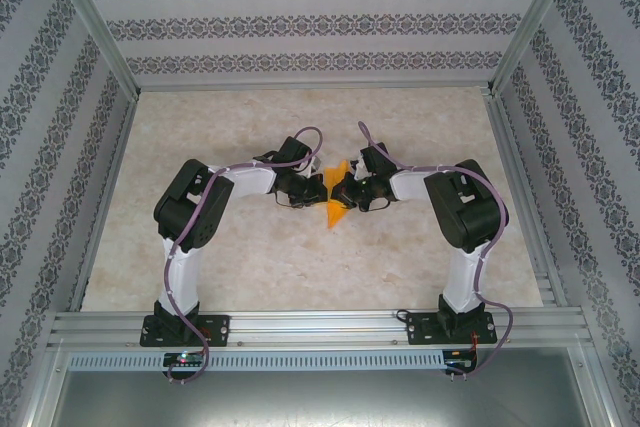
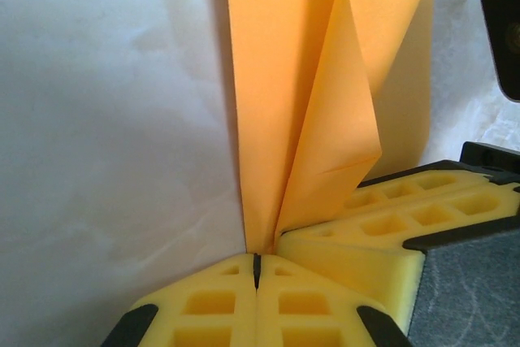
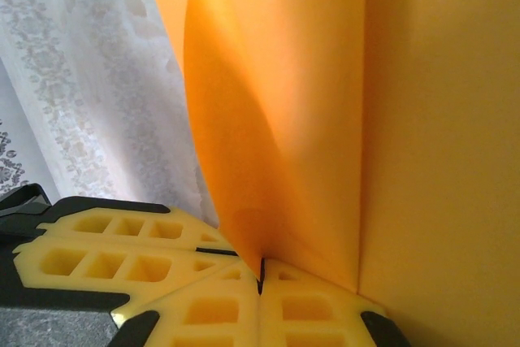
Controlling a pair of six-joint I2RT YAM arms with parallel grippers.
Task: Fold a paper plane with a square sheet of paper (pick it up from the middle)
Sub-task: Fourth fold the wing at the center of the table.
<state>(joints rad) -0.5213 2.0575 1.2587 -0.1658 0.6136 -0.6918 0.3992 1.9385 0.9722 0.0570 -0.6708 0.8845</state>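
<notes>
The paper [image 1: 334, 211] was over the middle of the table [image 1: 250, 267]. The left gripper [image 1: 318, 188] was just left of the paper and the right gripper [image 1: 339, 191] just right of it, both touching it. The 2 grippers met tip to tip. In the left wrist view, the paper [image 2: 284, 103] ran down between the left gripper's pressed-together fingers [image 2: 219, 306], and the right gripper's fingers [image 2: 382, 217] lay against them on the paper's right. The 2 arm bases were in front of the paper on a rail [image 1: 320, 325], well apart from it, 1 to its left and 1 to its right. The back wall [image 1: 310, 17] rose well behind the paper.
</notes>
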